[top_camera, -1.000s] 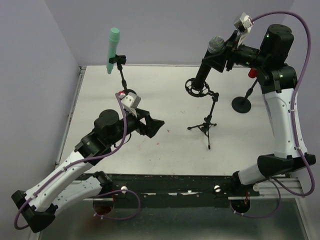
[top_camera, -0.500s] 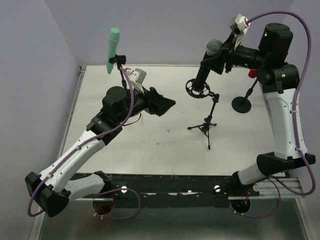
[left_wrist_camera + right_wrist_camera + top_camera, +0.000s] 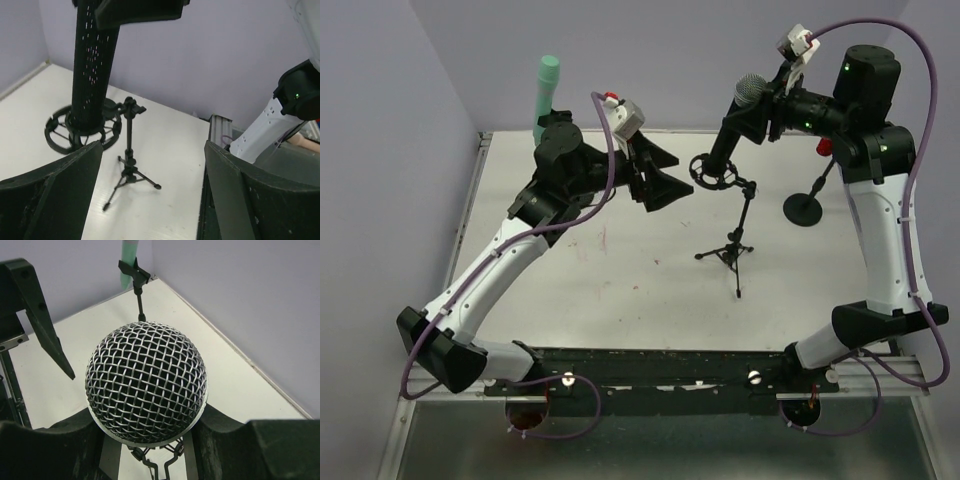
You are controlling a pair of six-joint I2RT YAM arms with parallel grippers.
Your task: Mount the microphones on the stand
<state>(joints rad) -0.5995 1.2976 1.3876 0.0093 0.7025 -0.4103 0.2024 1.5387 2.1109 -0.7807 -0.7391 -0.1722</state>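
Right wrist: right gripper (image 3: 150,437) grips the black microphone (image 3: 146,382); left gripper (image 3: 151,160) gapes empty.

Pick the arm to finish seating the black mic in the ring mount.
Right. The right hand grips the black mic, whose lower end is at the ring mount. The left hand is open and empty, short of the mount.

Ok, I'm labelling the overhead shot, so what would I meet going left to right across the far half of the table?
mint-green microphone → left gripper → black microphone → round-base stand
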